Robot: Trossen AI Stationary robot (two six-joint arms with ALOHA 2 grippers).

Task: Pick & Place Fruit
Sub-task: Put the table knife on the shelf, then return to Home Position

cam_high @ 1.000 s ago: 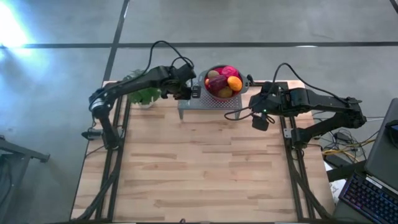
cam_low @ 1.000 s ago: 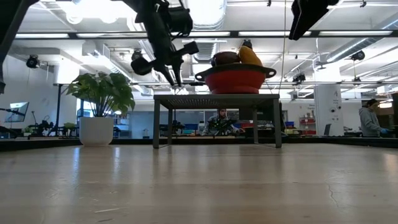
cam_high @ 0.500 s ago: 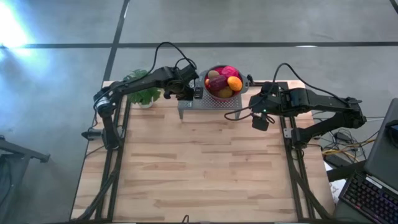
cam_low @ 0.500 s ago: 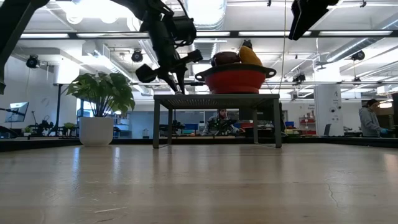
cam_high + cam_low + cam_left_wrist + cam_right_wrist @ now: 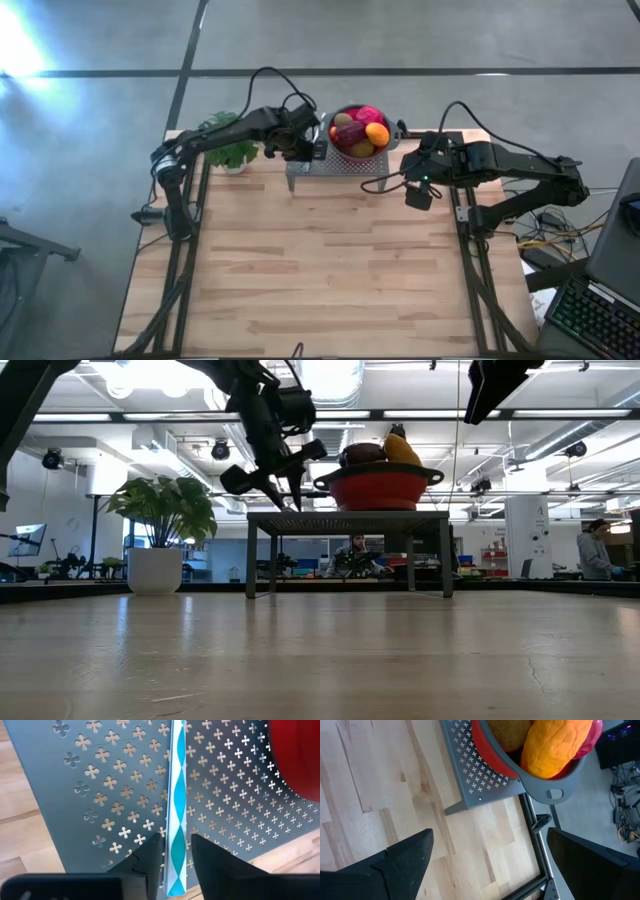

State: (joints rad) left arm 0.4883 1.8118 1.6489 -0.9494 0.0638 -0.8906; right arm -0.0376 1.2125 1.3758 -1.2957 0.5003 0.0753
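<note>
A red colander bowl point(image 5: 358, 135) full of toy fruit stands on a grey perforated metal stand point(image 5: 320, 165) at the table's far edge. In it are an orange piece point(image 5: 555, 745), a brown kiwi point(image 5: 507, 732) and a pink piece point(image 5: 368, 114). My left gripper point(image 5: 175, 865) hovers over the stand's left part, just left of the bowl. It is open a little, with a thin teal-and-white patterned stick point(image 5: 176, 795) between its fingers. My right gripper point(image 5: 490, 865) hangs wide open to the right of the stand, above the table, with nothing in it. My left gripper has the stick's near end point(image 5: 175, 880) between its two fingers, which slant down over the stand and lie along the stick. Thin slivers of the stand show between the stick and each finger. I cannot tell whether either finger touches it.
A leafy plant in a white pot point(image 5: 230, 150) stands at the far left corner, behind my left arm. The table's whole near part point(image 5: 320, 270) is bare wood. Cables and a keyboard point(image 5: 590, 315) lie off the table's right edge.
My left gripper has sunk a little and gone slightly toward the bowl, then kept still. In the low view its fingertips stand a bit farther apart now than before.
</note>
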